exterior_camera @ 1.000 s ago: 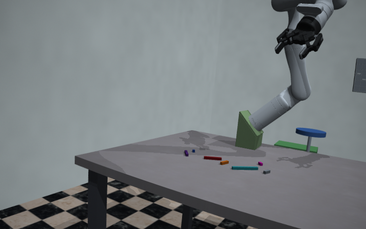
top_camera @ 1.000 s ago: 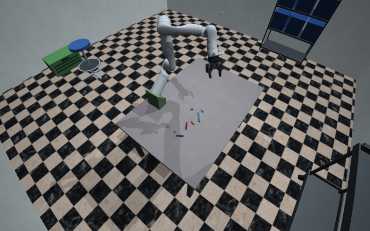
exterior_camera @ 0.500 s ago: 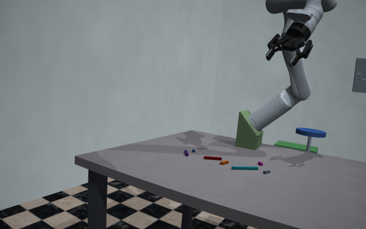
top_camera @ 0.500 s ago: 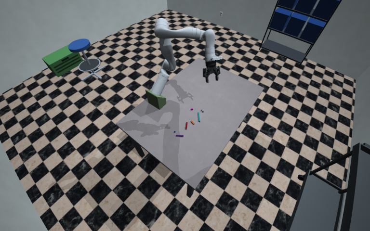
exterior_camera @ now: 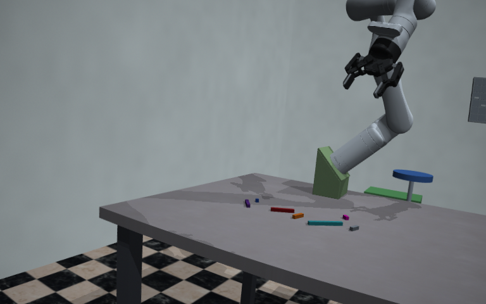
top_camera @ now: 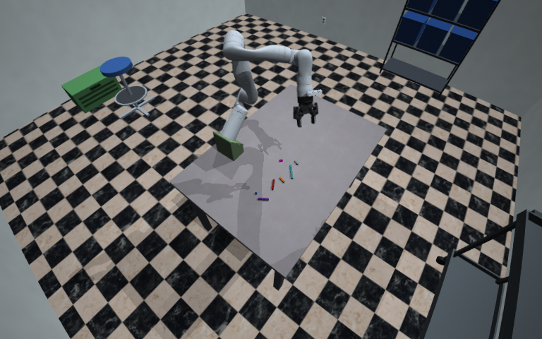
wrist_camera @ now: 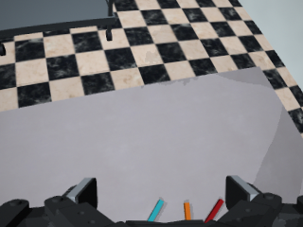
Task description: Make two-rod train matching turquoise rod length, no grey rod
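While the purple rod [top_camera: 263, 198] [exterior_camera: 247, 202] and the orange rod [top_camera: 281, 179] [exterior_camera: 297, 215] [wrist_camera: 187, 210] lie apart on the worktop [top_camera: 320, 143] [exterior_camera: 171, 208] [wrist_camera: 133, 142], the train seems not begun. Next, the jaws [top_camera: 306, 123] [exterior_camera: 361, 90], wide open, empty and high above, should probably descend to one of these two.

The arm [top_camera: 272, 53] [exterior_camera: 397, 107] now holds its jaws lower above the bench [top_camera: 339, 140] [exterior_camera: 200, 221] [wrist_camera: 118, 132], and farther left in the exterior view.
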`<action>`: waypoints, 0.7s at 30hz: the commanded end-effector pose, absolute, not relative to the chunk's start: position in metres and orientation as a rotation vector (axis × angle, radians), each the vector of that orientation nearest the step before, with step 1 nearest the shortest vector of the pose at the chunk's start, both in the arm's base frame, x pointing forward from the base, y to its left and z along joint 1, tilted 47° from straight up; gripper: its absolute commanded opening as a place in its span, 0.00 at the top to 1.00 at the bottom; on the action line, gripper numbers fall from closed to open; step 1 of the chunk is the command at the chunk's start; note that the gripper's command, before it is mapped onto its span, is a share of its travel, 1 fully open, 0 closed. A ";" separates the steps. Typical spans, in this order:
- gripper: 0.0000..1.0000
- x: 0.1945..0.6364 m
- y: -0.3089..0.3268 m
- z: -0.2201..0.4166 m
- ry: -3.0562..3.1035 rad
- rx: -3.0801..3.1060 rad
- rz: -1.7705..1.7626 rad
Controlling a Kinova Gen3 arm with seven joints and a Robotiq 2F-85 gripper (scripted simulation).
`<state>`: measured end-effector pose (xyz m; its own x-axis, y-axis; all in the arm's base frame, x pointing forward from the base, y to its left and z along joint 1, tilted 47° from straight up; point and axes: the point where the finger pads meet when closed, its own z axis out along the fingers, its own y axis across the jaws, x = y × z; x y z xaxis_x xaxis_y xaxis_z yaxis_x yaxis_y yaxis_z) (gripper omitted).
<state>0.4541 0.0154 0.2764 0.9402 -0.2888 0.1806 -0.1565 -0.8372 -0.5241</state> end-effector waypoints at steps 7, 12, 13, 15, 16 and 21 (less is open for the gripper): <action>0.00 0.449 0.017 0.259 0.286 -2.563 -0.304; 0.00 0.444 0.018 0.243 0.254 -2.559 -0.269; 0.00 0.444 0.018 0.243 0.254 -2.559 -0.269; 0.00 0.444 0.018 0.243 0.254 -2.559 -0.269; 0.00 0.444 0.018 0.243 0.254 -2.559 -0.269; 0.00 0.438 0.021 0.228 0.222 -2.554 -0.235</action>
<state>0.4406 0.0195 0.2360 0.9673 -0.2141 0.1361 -0.1091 -0.8353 -0.5388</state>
